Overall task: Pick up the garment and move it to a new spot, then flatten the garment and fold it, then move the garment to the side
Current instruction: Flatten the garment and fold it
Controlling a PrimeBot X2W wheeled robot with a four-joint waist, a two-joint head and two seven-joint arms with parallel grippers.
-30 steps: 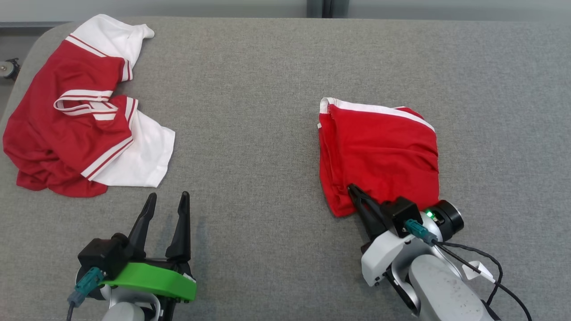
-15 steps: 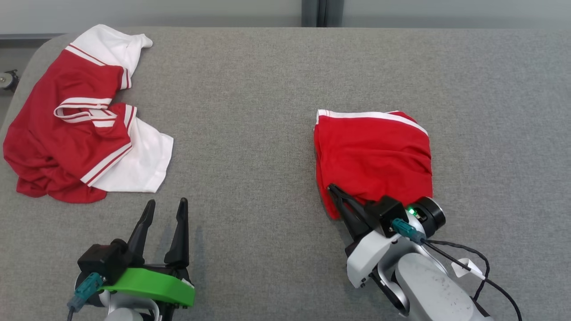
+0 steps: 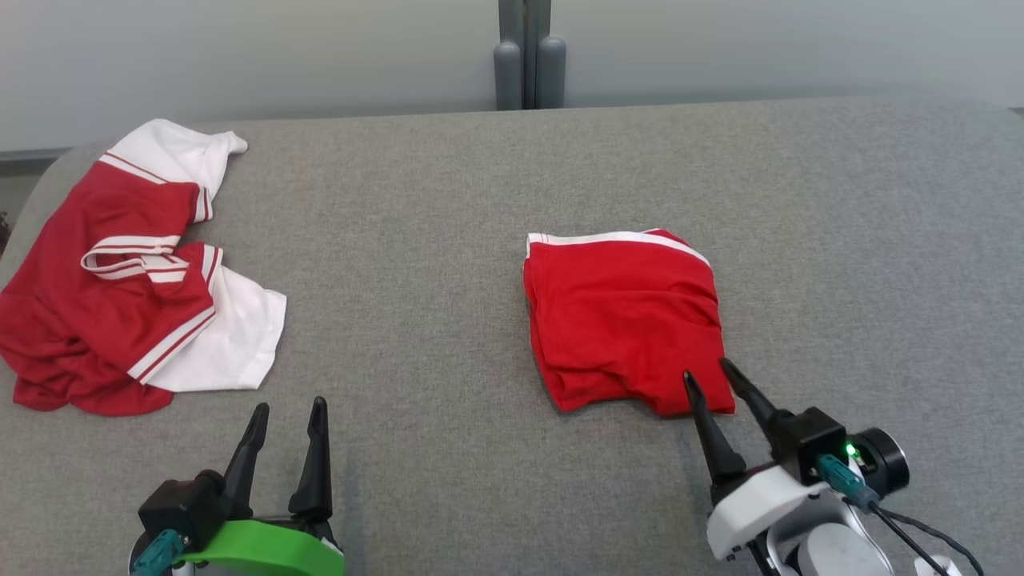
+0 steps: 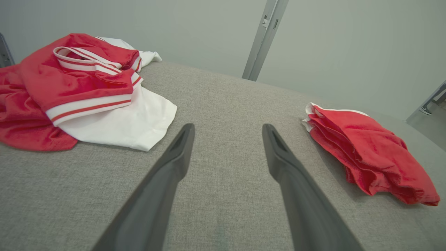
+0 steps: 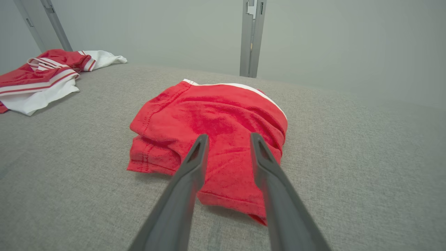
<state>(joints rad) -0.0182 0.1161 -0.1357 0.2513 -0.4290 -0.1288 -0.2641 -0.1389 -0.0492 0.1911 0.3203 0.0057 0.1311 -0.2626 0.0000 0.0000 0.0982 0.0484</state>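
Head view: garment (image 3: 624, 320) folded flat on table (image 3: 448, 224), right of centre.
right gripper (image 3: 706, 369): jaws slightly apart at garment's near corner, gripping nothing.
left gripper (image 3: 290, 402): jaws wide apart, empty.

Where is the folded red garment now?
In the head view the folded red garment lies right of centre on the grey surface, by the right gripper, far from the crumpled jersey.
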